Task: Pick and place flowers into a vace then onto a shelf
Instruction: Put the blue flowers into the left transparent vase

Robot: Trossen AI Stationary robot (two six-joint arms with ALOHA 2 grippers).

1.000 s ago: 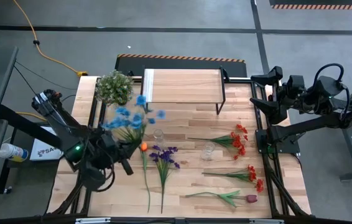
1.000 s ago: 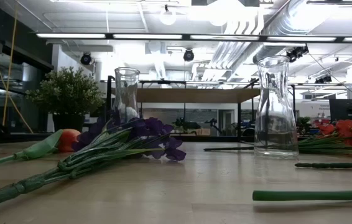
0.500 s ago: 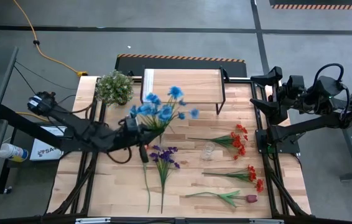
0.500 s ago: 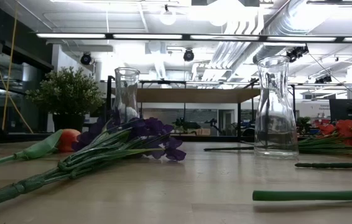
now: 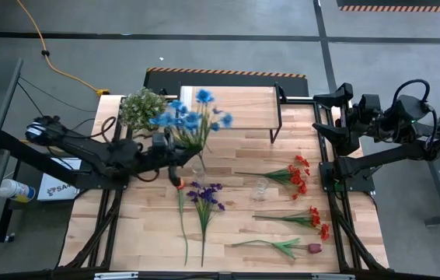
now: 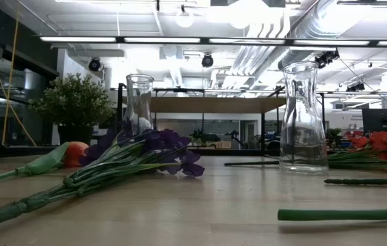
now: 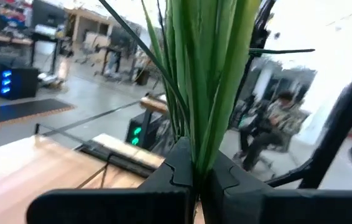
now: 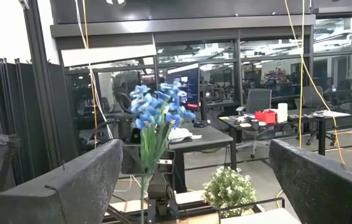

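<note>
My left gripper (image 7: 198, 180) is clamped on the green stems of the blue flowers (image 5: 189, 118), the two fingers (image 7: 163, 177) pressed together with the stems rising straight out from between them. From above, the bunch is held off the table, its blooms spread over the near left corner of the shelf (image 5: 239, 106) and just beside the bushy pale-green plant (image 5: 142, 108). The stems run down toward a clear glass vase (image 5: 197, 167) standing near my left gripper; I cannot tell whether the stem ends are inside its neck. A second glass vase (image 5: 260, 188) stands apart, nearer the table's centre, empty. My right gripper (image 8: 194, 180) hangs off the right edge of the table (image 5: 235, 222), well apart from everything on it, its fingers spread wide with nothing between them; its view looks across at the blue blooms held upright. The remaining flowers lie flat on the table: the purple flowers (image 5: 204, 198) and an orange bloom (image 5: 179, 183) just in front of my left gripper, the red flowers (image 5: 298, 175) to the right in two clusters, and one dark red bloom (image 5: 313, 248) near the front edge.
</note>
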